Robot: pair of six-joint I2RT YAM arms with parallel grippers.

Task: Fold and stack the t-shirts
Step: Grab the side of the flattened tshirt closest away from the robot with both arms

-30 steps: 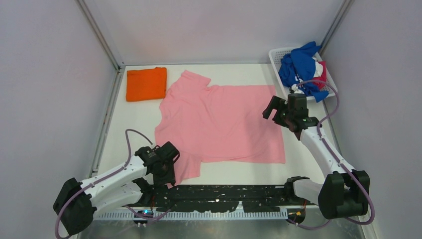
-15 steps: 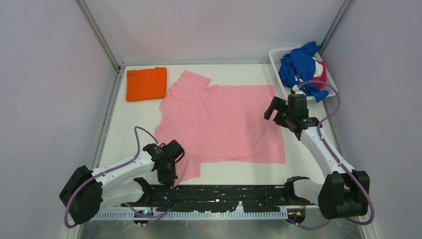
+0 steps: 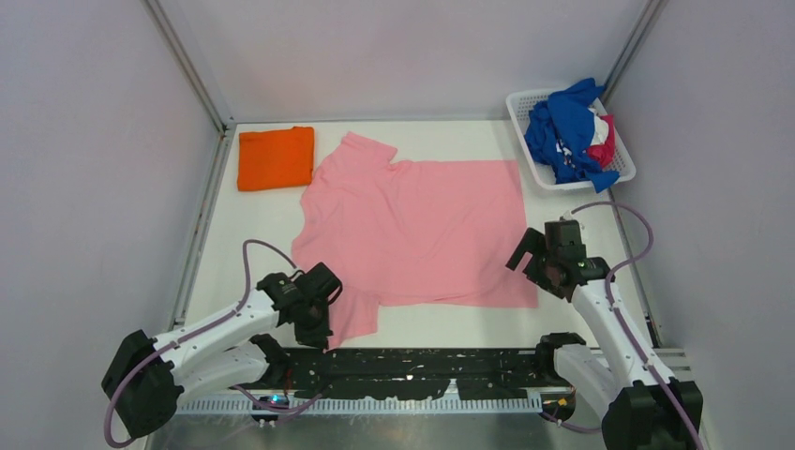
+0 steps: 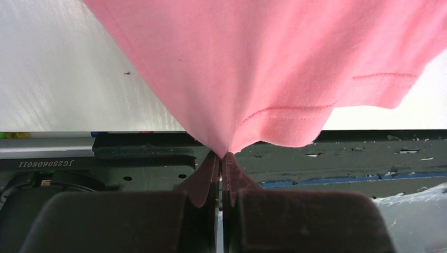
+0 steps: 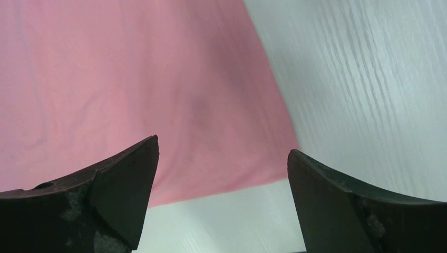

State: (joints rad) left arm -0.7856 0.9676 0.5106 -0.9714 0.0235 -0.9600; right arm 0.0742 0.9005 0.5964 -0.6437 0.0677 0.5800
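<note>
A light pink t-shirt (image 3: 417,225) lies spread flat on the white table, collar to the left. My left gripper (image 3: 321,319) is shut on its near-left sleeve; the left wrist view shows the pink cloth (image 4: 263,68) pinched at the fingertips and lifted. My right gripper (image 3: 532,265) is open and empty, hovering over the shirt's near-right hem corner (image 5: 274,168). A folded bright orange t-shirt (image 3: 276,157) lies at the far left. Royal blue (image 3: 562,127), magenta (image 3: 605,142) and white t-shirts are heaped in the basket.
A white slatted plastic basket (image 3: 521,105) stands at the far right corner. Grey walls enclose the table on three sides. The black arm-mount rail (image 3: 422,370) runs along the near edge.
My right gripper has moved from the shirt's far-right side toward me, down to the near-right hem corner. My left gripper has closed on the sleeve, shifting slightly.
</note>
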